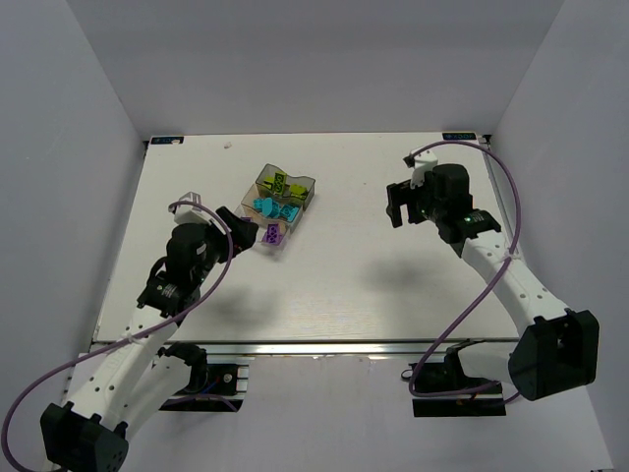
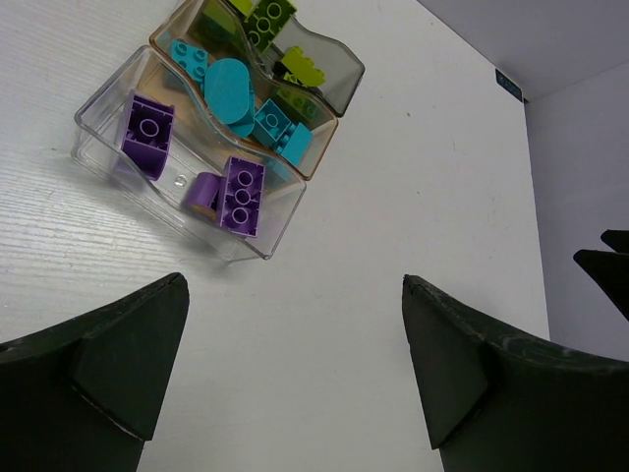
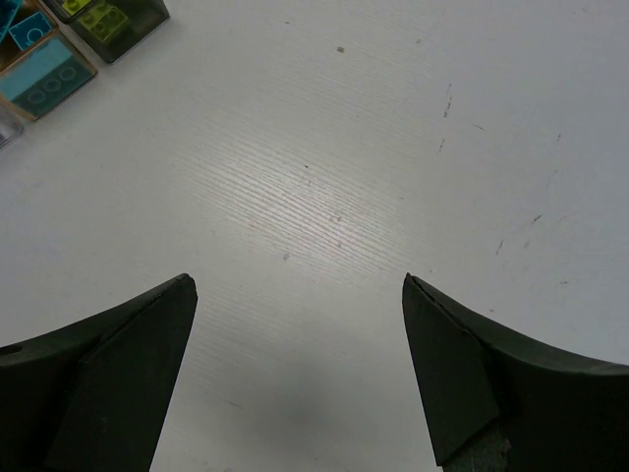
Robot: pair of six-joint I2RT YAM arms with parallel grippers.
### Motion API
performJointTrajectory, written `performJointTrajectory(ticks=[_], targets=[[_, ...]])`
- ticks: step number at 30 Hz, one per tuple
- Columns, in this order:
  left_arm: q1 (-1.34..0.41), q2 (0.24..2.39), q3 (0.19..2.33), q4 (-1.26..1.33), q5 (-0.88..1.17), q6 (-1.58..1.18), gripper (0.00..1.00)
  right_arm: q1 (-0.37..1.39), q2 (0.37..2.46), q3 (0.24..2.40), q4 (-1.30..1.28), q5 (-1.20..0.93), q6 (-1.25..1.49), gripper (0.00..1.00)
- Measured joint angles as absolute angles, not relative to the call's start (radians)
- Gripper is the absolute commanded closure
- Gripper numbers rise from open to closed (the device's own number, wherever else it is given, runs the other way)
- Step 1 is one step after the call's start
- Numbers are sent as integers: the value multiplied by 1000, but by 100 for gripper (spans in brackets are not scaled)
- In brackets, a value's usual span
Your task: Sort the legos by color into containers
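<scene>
white counter (image 1: pixel 344 285), walled in grey. left jaws spread wide, empty, hanging just short of the clear tray (image 2: pixel 98 133); right jaws likewise released over the counter, well apart. legos (image 1: pixel 270 208) look fully sorted: purple in clear, cyan in the orange tray (image 2: pixel 157 44), green in the grey tray (image 2: pixel 339 93) beyond. judged done, hence both arms idle. grey tray's far end is cut off in the wrist view; brick count unclear.

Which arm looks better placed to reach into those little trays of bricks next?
Probably the left: the left gripper, open, hovers right beside the clear tray; the right gripper hangs open much farther away.
</scene>
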State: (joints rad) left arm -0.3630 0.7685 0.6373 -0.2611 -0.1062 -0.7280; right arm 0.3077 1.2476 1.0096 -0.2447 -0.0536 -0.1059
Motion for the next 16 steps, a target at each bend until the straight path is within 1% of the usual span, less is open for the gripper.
performJointTrajectory(ticks=[11,14,16], targets=[[-363,747,637,-261,-96,-720,2,308,1231,1010,-240,-31,-112,11],[-363,745,637,-262,-96,-717,2,308,1232,1010,-235,-25,-111,15],[-363,745,637,-261,-96,-715,2,308,1233,1008,-232,-22,-109,12]])
